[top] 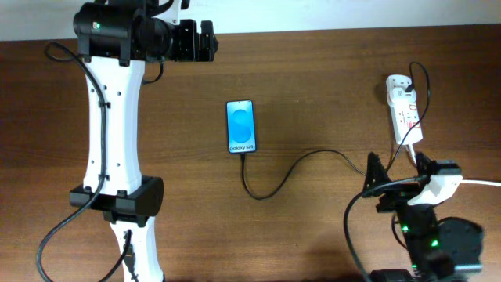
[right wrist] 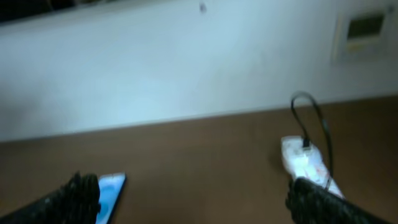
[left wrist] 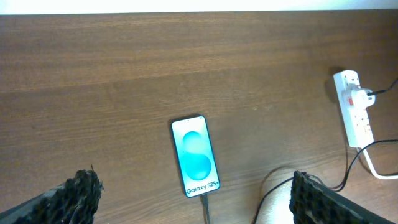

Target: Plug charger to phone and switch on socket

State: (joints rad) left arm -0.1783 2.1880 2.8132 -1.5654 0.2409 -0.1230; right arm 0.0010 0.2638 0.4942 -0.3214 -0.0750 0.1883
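Though right wrist view's blurry, left claw (top: 210,41) & right claw (top: 398,164) gape empty; charger (top: 244,160) meets phone (top: 241,125), socket (top: 403,117) switch unclear

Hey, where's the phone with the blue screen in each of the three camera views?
Overhead: the phone lies near the picture's centre.
Left wrist: phone at bottom centre, screen up.
Right wrist: phone at bottom left, blurred and cut off.
Shared landmark: the white power strip, right of the phone in every view.
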